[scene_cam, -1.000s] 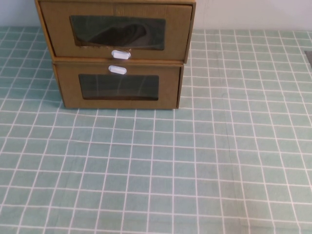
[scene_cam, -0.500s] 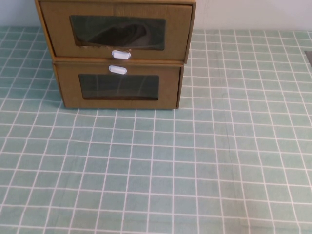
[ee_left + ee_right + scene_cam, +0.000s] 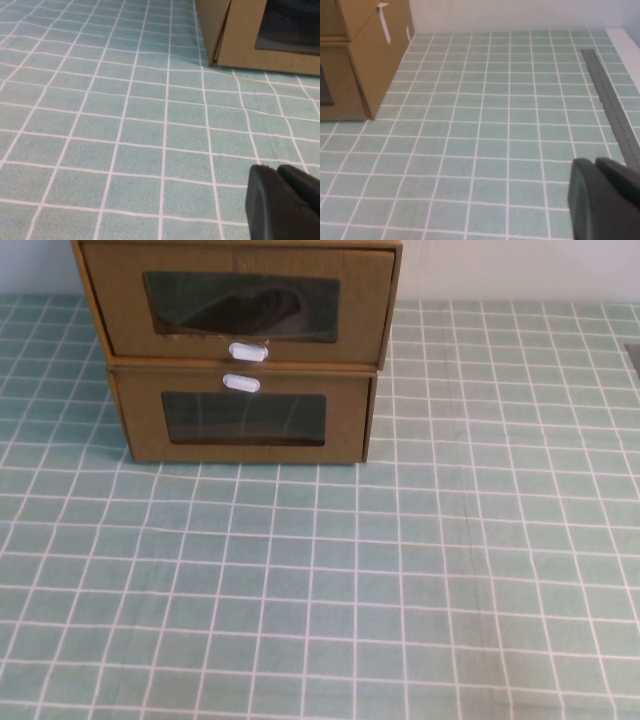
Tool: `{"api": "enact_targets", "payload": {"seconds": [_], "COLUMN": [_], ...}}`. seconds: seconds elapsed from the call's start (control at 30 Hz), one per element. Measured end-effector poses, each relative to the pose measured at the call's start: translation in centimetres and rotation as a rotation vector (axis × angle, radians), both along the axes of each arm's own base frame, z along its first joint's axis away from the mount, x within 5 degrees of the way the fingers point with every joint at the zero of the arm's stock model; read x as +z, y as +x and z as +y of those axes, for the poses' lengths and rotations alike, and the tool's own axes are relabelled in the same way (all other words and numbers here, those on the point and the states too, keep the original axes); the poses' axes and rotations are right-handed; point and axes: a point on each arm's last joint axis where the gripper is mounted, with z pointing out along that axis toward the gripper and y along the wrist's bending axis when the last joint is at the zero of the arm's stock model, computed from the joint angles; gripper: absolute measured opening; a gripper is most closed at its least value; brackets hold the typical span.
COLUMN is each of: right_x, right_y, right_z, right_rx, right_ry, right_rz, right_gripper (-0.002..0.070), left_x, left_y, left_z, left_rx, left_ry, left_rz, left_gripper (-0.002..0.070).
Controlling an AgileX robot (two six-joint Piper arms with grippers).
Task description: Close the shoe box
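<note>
Your target, the brown cardboard drawer-style shoe box (image 3: 240,302) with a clear window and a small white oval pull tab (image 3: 248,352) below it, sits at the upper left of the high view. It rests stacked on a twin brown cardboard drawer (image 3: 243,418) whose white tab is above its window. The upper drawer front overhangs the lower one slightly, so it looks a little pulled out.

Judge it as light, fairly stiff cardboard: it should slide with a gentle push, but the whole stack may skid on the green checked table (image 3: 400,590) if you shove hard. The window film is likely soft, so press on the solid cardboard beside the window or near the tab, not on the pane.

The left hand (image 3: 282,202) shows only as a dark tip at the lower right of its wrist view, hovering over the table, well short of the boxes; you cannot tell its opening. The right hand (image 3: 602,197) is likewise at lower right, near a grey metal ruler (image 3: 610,100); its opening cannot be told either.
</note>
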Motion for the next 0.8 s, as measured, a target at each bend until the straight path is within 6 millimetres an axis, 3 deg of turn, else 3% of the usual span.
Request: {"api": "enact_targets", "payload": {"seconds": [0.5, 0.63, 0.8], "right_x": [-0.4, -2.1, -6.3], "right_y": [-0.3, -0.8, -1.1], "right_z": [0.0, 0.0, -0.1], "right_rx": [0.0, 0.0, -0.001], "right_ry": [0.0, 0.001, -0.002], "right_rz": [-0.009, -0.025, -0.005], "right_gripper": [-0.0014, -0.0014, -0.0014], "left_x": [0.0, 0.0, 0.0], "left_y": [0.0, 0.0, 0.0], "left_z": [0.0, 0.0, 0.0], "left_rx": [0.0, 0.0, 0.0], "left_ry": [0.0, 0.0, 0.0], "left_rz": [0.0, 0.0, 0.0], "left_gripper": [-0.0005, -0.0005, -0.0005]}}
